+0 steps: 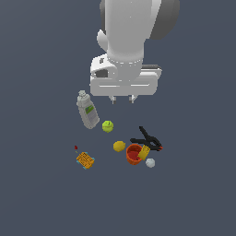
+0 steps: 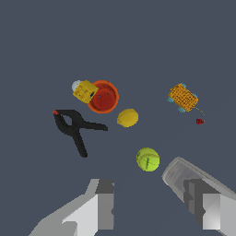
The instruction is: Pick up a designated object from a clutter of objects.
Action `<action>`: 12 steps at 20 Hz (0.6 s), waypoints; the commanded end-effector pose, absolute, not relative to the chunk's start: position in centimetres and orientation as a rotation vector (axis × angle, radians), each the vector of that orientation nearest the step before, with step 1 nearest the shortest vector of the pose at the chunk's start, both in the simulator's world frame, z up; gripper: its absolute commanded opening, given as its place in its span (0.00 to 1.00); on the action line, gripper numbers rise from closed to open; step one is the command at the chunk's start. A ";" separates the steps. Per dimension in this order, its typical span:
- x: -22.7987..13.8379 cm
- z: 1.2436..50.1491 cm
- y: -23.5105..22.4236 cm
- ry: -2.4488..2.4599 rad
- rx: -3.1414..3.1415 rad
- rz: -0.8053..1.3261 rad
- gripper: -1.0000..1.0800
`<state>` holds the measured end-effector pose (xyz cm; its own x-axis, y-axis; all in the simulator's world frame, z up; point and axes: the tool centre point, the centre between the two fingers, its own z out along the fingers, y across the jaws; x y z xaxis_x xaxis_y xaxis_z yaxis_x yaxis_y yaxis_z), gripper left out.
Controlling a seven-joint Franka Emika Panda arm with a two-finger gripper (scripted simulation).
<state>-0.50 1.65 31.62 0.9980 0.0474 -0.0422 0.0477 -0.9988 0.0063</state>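
Note:
The orange-red cup (image 1: 134, 155) stands upright on the grey floor, red inside; it also shows in the wrist view (image 2: 103, 97). A small yellow block (image 1: 144, 151) leans on its rim. Around it lie the yellow ball (image 1: 119, 146), the black clamp (image 1: 147, 139), the white ball (image 1: 150, 162), the green ball (image 1: 108, 126), the grey bottle with a green label (image 1: 87, 110) and the yellow waffle-like block (image 1: 85, 160). My gripper (image 1: 122, 98) is open and empty. It hangs above the floor, away from the cup, between the bottle and the clamp.
A tiny red piece (image 1: 76, 147) lies beside the waffle-like block. In the wrist view the bottle (image 2: 182, 171) lies partly behind one fingertip (image 2: 199, 196), and it is the item closest to the gripper (image 2: 151, 193).

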 end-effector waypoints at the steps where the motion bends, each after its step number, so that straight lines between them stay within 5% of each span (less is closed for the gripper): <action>1: -0.5 31.6 1.6 0.079 3.132 -0.067 0.62; 12: 1.4 29.9 2.3 0.309 3.064 -0.133 0.62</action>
<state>1.00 2.16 30.31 0.9830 0.1654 -0.0800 0.1691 -0.9847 0.0419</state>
